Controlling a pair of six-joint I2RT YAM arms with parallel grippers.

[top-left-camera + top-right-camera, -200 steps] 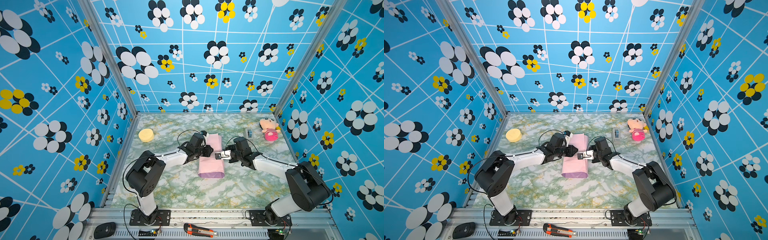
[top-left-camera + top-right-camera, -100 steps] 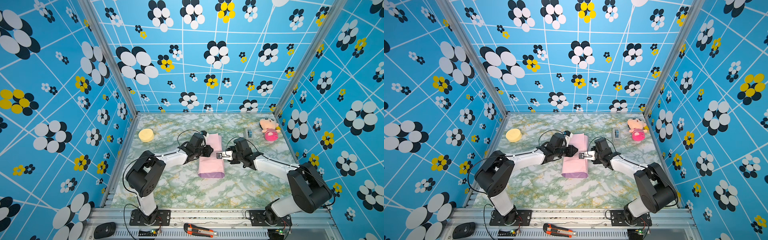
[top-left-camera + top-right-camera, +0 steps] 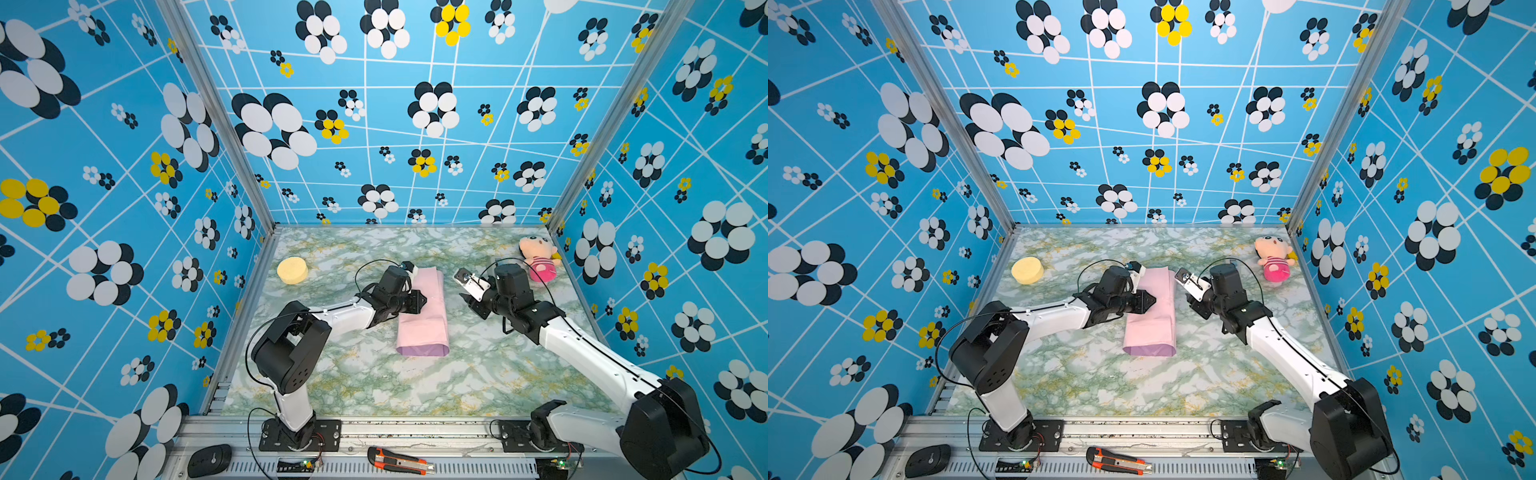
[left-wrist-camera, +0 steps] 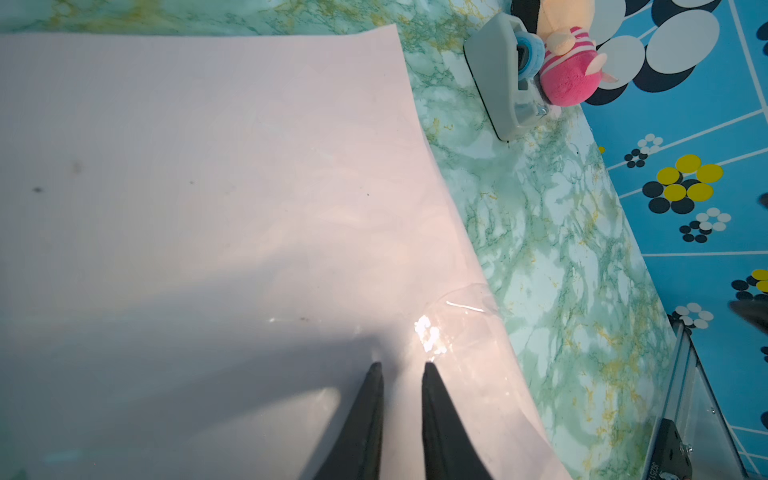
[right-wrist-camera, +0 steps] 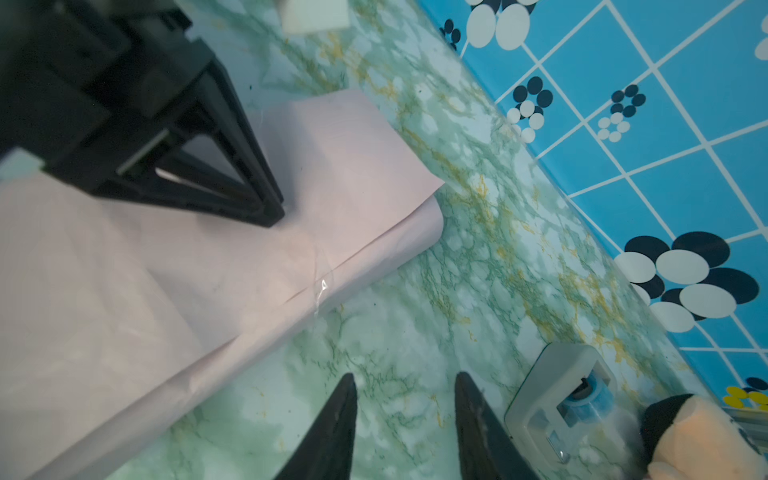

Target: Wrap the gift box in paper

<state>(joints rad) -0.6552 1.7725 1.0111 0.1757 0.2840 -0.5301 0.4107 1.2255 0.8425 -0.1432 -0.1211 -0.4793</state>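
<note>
The paper [image 3: 424, 328] lies folded into a long pale-pink bundle in the middle of the table, and its near end shows lilac. It also shows in the other top view [image 3: 1152, 328]. The gift box is hidden inside it. A clear tape strip [image 5: 320, 286] crosses the seam along the bundle's side. My left gripper [image 3: 424, 300] rests tip-down on top of the bundle. Its fingers [image 4: 370, 399] stand a narrow gap apart with nothing between them. My right gripper [image 3: 471, 305] hovers to the right of the bundle, open and empty, over bare table [image 5: 403, 386].
A grey tape dispenser [image 5: 565, 395] stands beside my right gripper, next to a pink plush doll [image 3: 538, 257] at the back right. At the back left lies a round yellow sponge [image 3: 292, 270]. A utility knife [image 3: 399, 461] sits on the front rail.
My right gripper has drawn back from the bundle's side to the right and opened its jaws wider. The left gripper and the paper have stayed put.
</note>
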